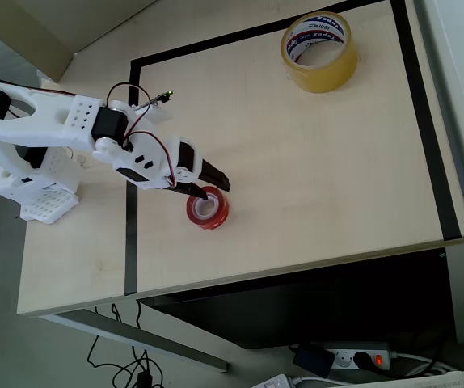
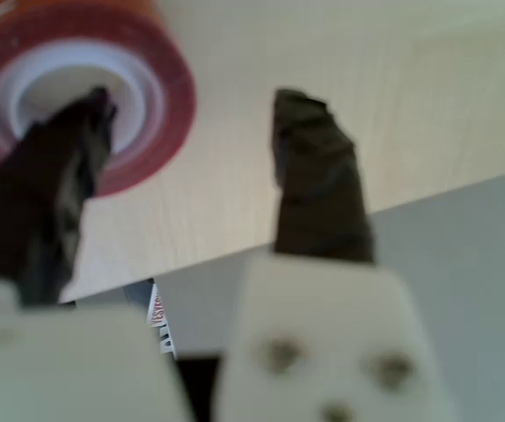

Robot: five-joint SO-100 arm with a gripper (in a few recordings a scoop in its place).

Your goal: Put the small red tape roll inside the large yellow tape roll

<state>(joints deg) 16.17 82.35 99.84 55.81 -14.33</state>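
While the gripper [image 1: 203,188] stood apart over the small red tape roll [image 1: 208,208], one finger needed seating inside its core before clamping the wall.

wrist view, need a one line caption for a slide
Open gripper over the wall of the small red tape roll, one finger above its core, the other outside.
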